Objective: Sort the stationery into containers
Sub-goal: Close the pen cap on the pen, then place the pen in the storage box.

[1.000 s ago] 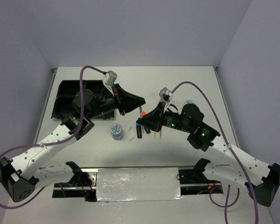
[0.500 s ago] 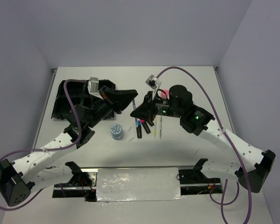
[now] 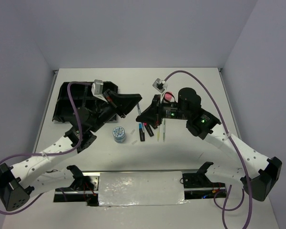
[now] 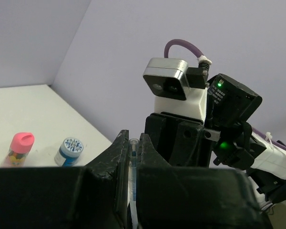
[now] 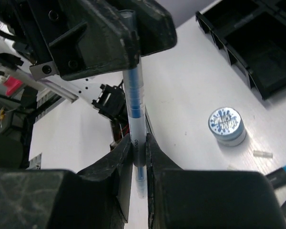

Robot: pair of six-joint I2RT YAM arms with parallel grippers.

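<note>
Left arm reaches from near-left corner toward table centre, elbow bent. Left gripper (image 3: 135,101) points right, jaws clamped on one end of thin clear-blue pen (image 5: 135,95). Right arm bends in from near-right corner. Right gripper (image 5: 139,143) points left, facing the other, pinching the same pen lower down. Pen held off table between both grippers, right of black tray (image 3: 66,102), near loose markers (image 3: 144,130) and round tin (image 3: 118,134).

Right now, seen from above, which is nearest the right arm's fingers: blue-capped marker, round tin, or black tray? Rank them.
1. Blue-capped marker, just below the right fingers in view.
2. Round tin, lower left.
3. Black tray, far left.
</note>
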